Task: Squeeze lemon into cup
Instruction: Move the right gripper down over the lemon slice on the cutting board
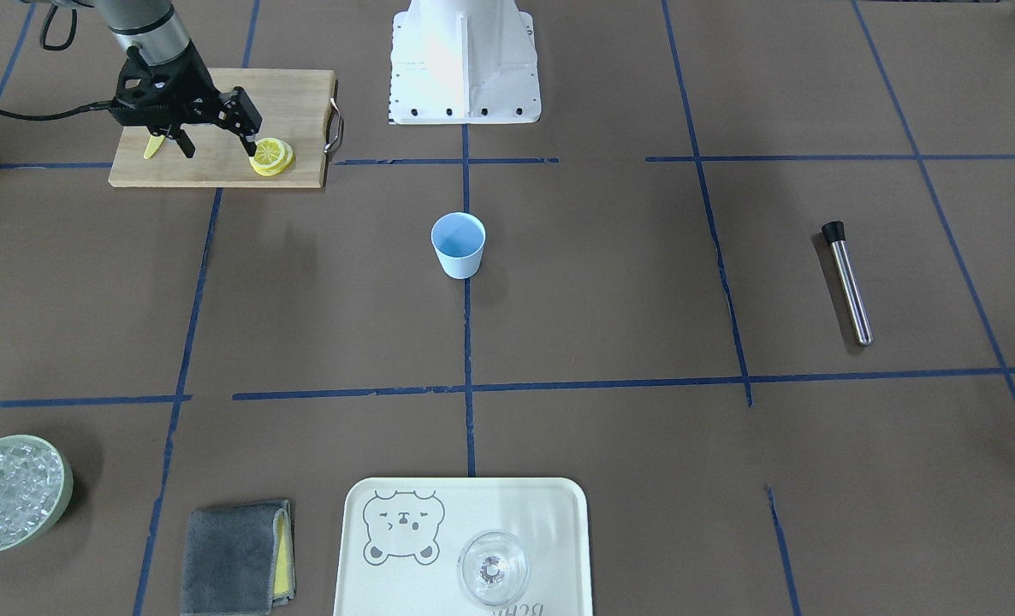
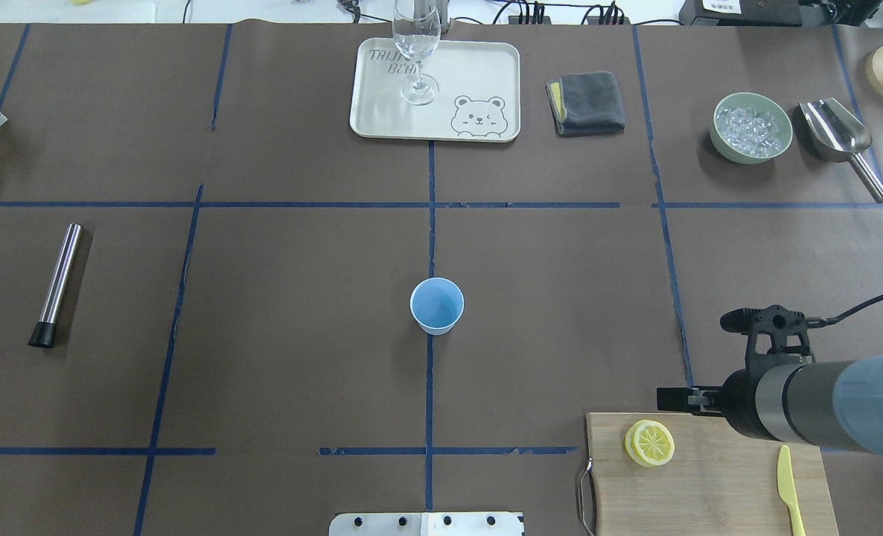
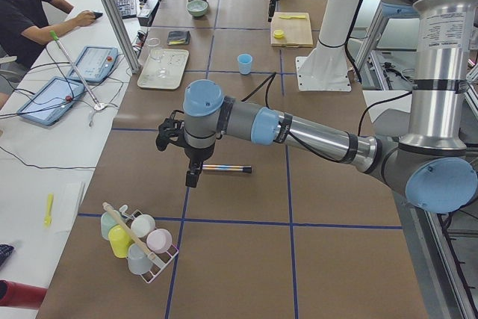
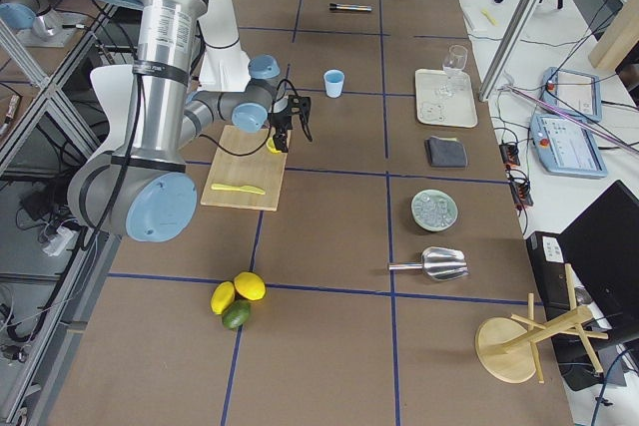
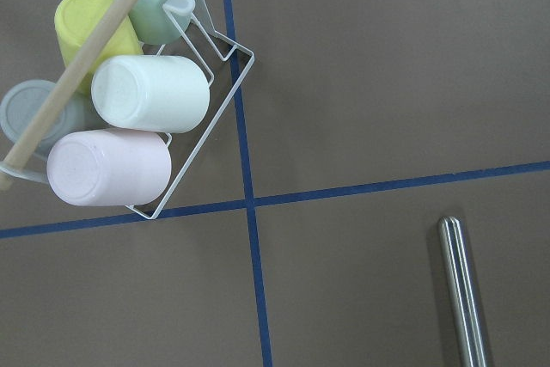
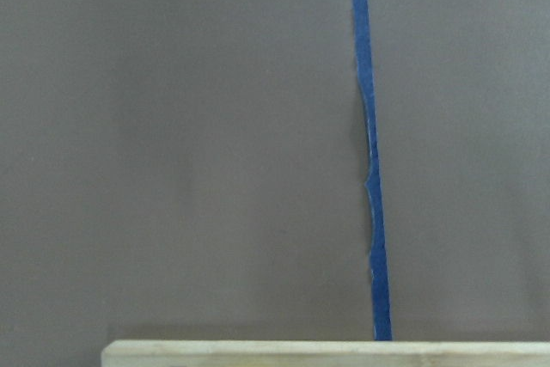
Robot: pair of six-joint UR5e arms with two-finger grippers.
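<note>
While the right gripper (image 1: 218, 147) hangs over the wooden cutting board (image 1: 298, 98) with its fingers spread wide and nothing between them, the lemon (image 1: 271, 156) lies flat on that board, just beside one fingertip. The cup (image 1: 458, 245) stands upright near the table's middle, well apart from the lemon. Whether the left gripper (image 3: 193, 178) is spread or closed cannot be told.

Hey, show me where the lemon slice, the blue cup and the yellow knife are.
lemon slice (image 2: 650, 443), overhead view, centre of its top face.
blue cup (image 2: 437, 304), overhead view, its bare inside.
yellow knife (image 2: 788, 484), overhead view, about the middle of its visible length.
</note>
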